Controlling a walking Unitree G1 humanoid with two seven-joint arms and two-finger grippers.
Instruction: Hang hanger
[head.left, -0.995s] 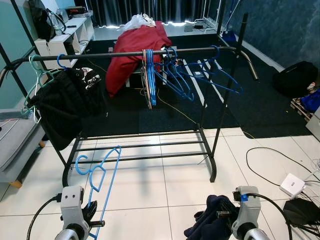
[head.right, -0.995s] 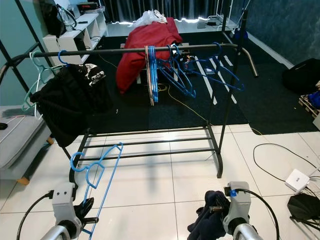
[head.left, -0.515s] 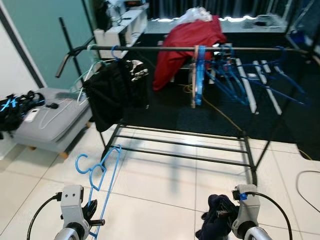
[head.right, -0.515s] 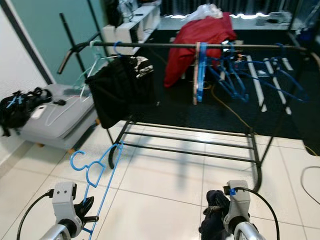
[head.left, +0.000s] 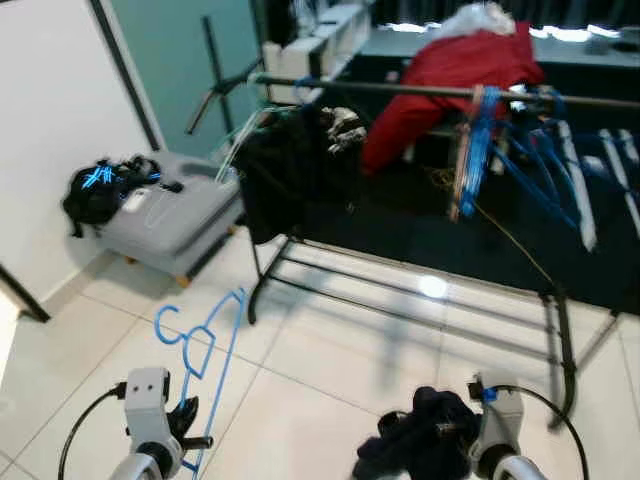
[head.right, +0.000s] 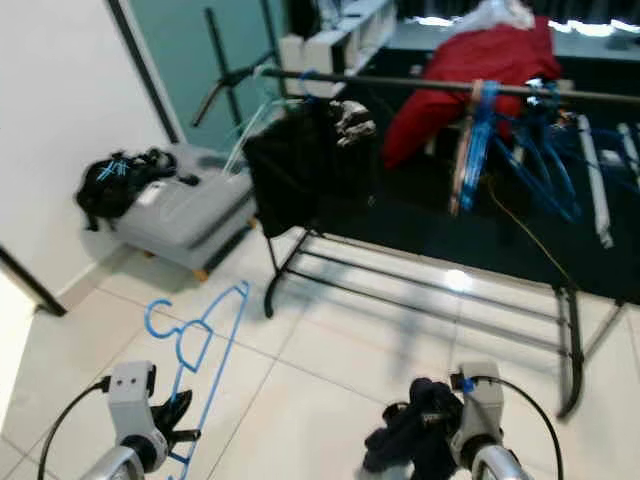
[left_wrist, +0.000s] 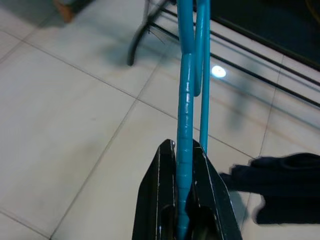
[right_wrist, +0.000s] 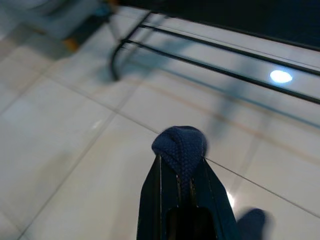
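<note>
A blue plastic hanger (head.left: 205, 345) stands upright in front of me, and my left gripper (left_wrist: 183, 150) is shut on its shoulder arm, low on the left (head.left: 188, 432). Low on the right, my right gripper (right_wrist: 181, 160) is shut on a dark navy knitted garment (head.left: 415, 445), which bunches beside the wrist. Ahead stands a black clothes rack; its top rail (head.left: 400, 90) carries a black garment (head.left: 290, 165) and a bunch of blue hangers (head.left: 500, 135). Both grippers are well short of the rail and below it.
A grey padded footstool (head.left: 170, 205) with a black bag (head.left: 100, 185) on it sits at the left by a white wall (head.left: 50, 120). The rack's low bars (head.left: 400, 295) cross the white tiles ahead. Red cloth (head.left: 450, 65) and a black rug (head.left: 420, 215) lie behind.
The whole picture has swung: the rack now sits further right and the wall and grey footstool have come into view, so the camera turned left. Both grippers keep their holds.
</note>
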